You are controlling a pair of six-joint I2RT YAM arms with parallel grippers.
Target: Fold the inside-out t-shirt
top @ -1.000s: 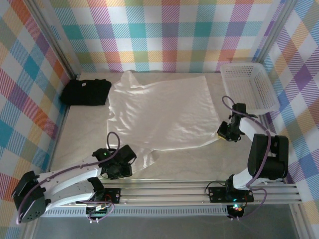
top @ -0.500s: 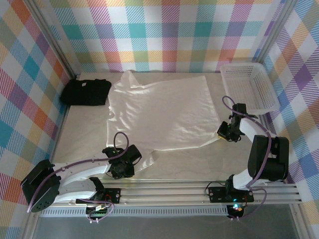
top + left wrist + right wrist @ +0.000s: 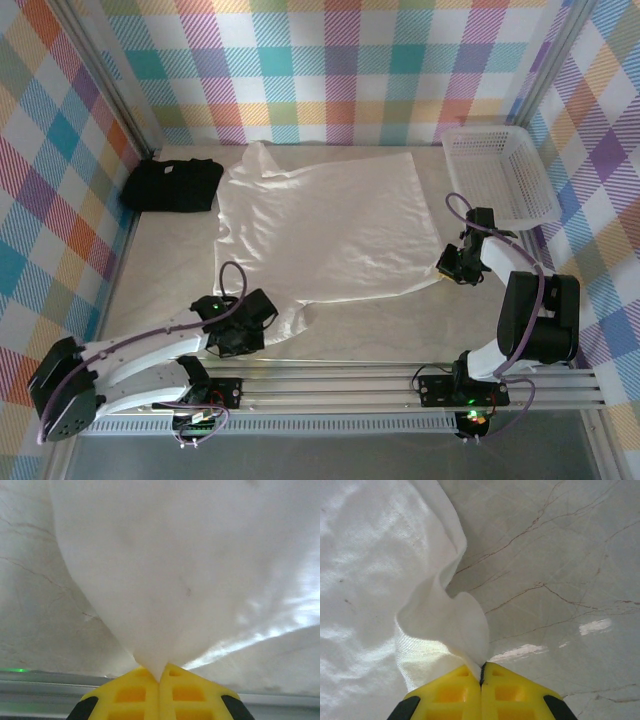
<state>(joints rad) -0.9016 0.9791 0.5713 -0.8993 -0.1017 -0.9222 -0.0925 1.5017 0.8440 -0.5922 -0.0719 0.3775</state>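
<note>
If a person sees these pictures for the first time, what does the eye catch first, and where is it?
First comes the large white t-shirt, spread over the middle of the table. Next are the two grippers, each shut on its near edge: the left gripper at the near left corner, the right gripper at the right side. Last, the black t-shirt lies in the far left corner and the white basket in the far right one.

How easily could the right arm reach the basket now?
Probably not freely: the right gripper is shut on the white t-shirt, so it would drag the cloth. Otherwise the way to the basket looks free.
</note>
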